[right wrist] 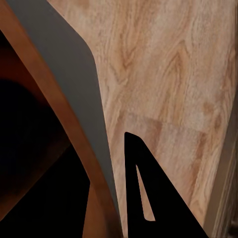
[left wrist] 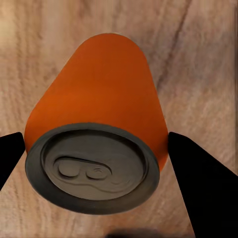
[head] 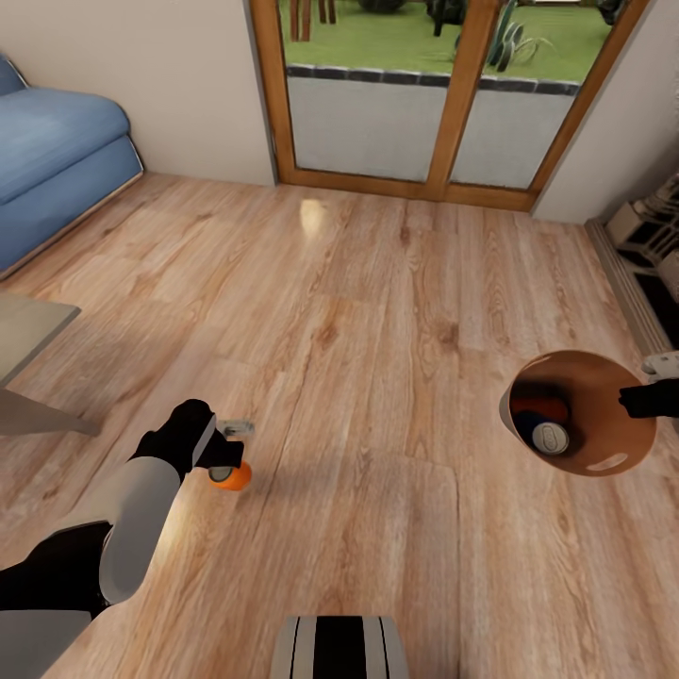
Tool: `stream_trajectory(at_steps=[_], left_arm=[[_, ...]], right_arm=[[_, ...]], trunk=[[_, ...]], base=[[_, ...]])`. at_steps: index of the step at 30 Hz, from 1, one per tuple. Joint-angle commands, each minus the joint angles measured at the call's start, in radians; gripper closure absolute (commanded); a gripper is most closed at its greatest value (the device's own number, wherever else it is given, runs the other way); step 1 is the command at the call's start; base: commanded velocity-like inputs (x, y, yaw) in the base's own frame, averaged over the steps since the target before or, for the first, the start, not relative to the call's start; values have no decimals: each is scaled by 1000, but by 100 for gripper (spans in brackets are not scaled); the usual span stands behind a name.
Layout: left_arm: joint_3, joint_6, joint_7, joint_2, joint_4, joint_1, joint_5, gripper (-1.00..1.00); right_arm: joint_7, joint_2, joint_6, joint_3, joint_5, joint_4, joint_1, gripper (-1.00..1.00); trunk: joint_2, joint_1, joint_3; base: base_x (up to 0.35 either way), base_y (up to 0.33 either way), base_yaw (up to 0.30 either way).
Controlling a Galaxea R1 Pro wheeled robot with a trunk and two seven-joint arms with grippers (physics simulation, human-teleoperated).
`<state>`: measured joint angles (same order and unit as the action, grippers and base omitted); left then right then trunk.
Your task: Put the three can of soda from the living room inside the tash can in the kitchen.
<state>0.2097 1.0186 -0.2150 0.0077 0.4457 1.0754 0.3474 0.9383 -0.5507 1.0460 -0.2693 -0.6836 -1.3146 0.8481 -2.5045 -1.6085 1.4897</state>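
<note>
Your left claw (head: pixel 229 459) grips the orange can (left wrist: pixel 99 124); your right claw (head: pixel 649 400) pinches the trash can (head: pixel 604 443) rim; tilt either and something could drop onto the floor (head: pixel 377 311).

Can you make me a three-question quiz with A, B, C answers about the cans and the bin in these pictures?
1. Where is the orange can that is outside the bin?
A. on the sofa
B. between the left gripper fingers
C. by the glass doors

2. How many cans lie inside the trash can?
A. none
B. two
C. five

3. How is the right gripper placed?
A. on the trash can's rim
B. flat on the floor
C. around a blue can

Answers: 1 B, the left wrist view shows a dark finger on each side of the can. 2 B, an orange one and a blue one show in the head view. 3 A, it sits at the rim.
</note>
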Motion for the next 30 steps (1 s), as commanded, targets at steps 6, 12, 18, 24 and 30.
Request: stream_trajectory(at_steps=[6,12,18,24,30], left_arm=[[0,0,-5,0,1,0,0,100],[0,6,-15,1,2,0,-2,100],[-1,14,-51,3,3,0,-5,100],[-25,18,-310,13,7,0,0,100],[-114,11,-682,19,135,0,1,100]], right_arm=[[1,-2,1,-1,3,0,0,100],[16,-5,1,3,5,0,0,100],[93,-8,1,4,3,0,0,100],[129,-5,1,18,4,6,0,100],[149,9,1,43,10,53,1,100]], trunk=[[1,3,-23],[3,5,-47],[4,8,-70],[39,28,-89],[81,51,-108]], base=[[0,0,0],[0,0,0],[0,0,0],[0,0,0],[0,0,0]])
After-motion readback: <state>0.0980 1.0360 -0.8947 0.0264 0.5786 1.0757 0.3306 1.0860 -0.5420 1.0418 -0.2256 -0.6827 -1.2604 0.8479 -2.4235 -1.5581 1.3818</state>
